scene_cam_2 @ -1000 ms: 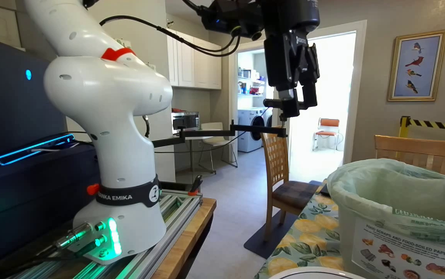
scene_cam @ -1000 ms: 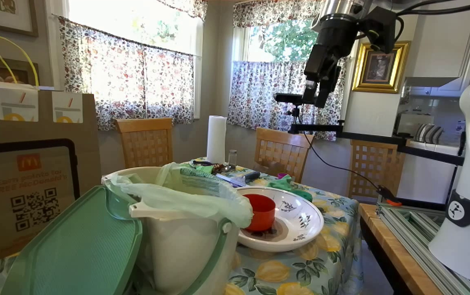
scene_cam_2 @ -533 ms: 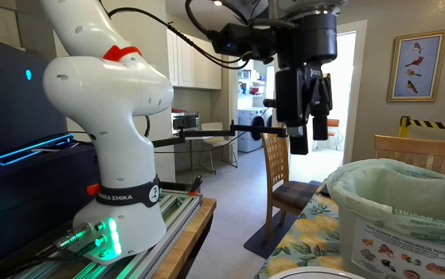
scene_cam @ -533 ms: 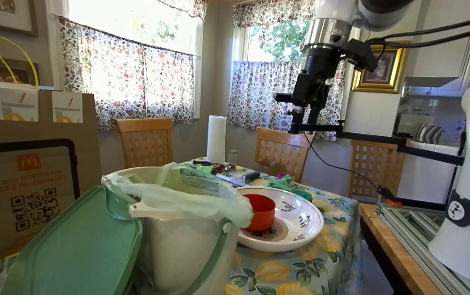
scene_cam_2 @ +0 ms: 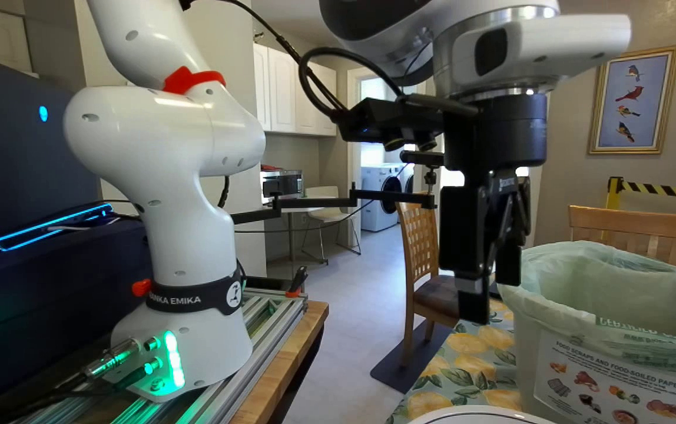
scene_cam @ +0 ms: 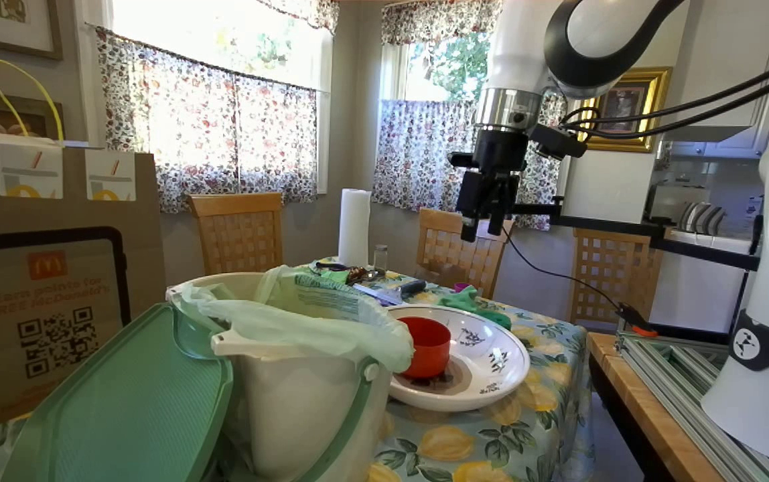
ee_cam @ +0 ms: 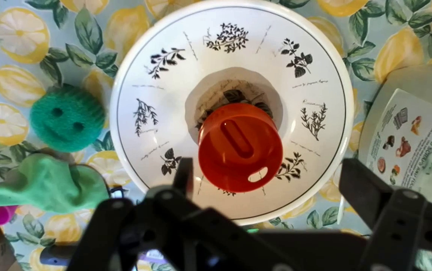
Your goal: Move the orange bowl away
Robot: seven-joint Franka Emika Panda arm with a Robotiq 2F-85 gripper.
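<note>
Orange bowl (scene_cam: 427,351): in an exterior view, sits in white plate (scene_cam: 485,396); my pincer (scene_cam: 482,229) hangs well above, nothing held.
Tub (scene_cam_2: 626,353): in an exterior view, pincer (scene_cam_2: 491,301) covers part of its edge; gap unclear, so I'd keep clear.
Green scrubber (ee_cam: 67,124): wrist view, bowl shows off-centre twd this side btwn my jaws, wh. stand wide apart; prob. shift to centre 1st.
White plate: wrist view too; I'd stop just short, so no shoving. Can't tell if bowl fits whole; else pinch 1 wall.

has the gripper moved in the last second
Yes, down and leftward in an exterior view: the gripper now overlaps the middle wooden chair; earlier it showed above the chair's right edge.
</note>
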